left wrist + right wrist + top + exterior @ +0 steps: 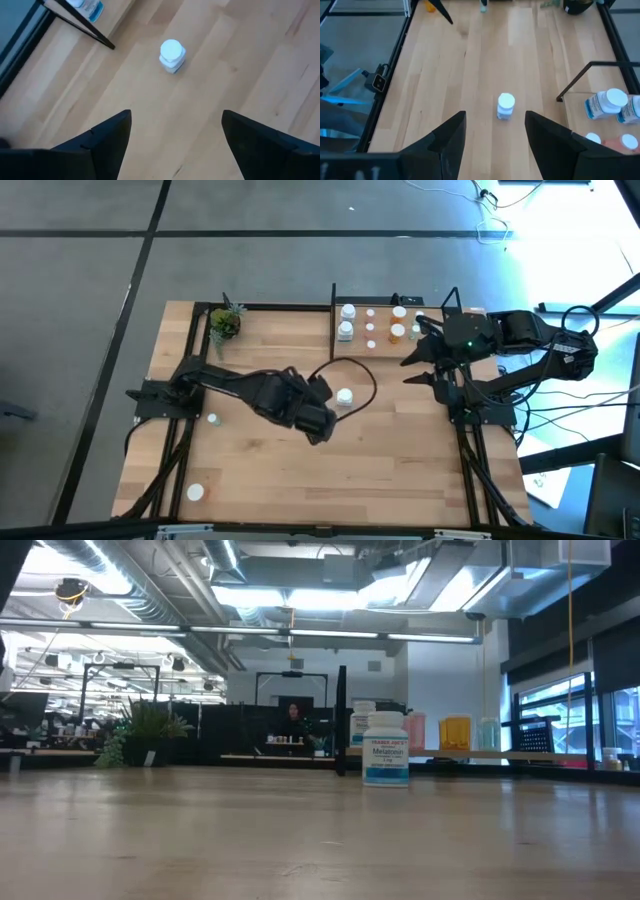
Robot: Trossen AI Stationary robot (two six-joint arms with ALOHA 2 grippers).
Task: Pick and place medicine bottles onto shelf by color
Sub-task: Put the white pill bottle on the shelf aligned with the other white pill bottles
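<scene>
High view: a white medicine bottle (344,396) is seen upright on the table (400,470), at two o'clock of the left gripper (325,420), both grippers' fingers spread, nothing held.

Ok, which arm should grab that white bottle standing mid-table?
Probably left. The left gripper is open right beside the white bottle; the right gripper, also open, hangs farther off by the shelf.

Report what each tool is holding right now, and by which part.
Nothing is held. The left tool is open, short of the white bottle on the table; the right tool is open and empty too.
</scene>
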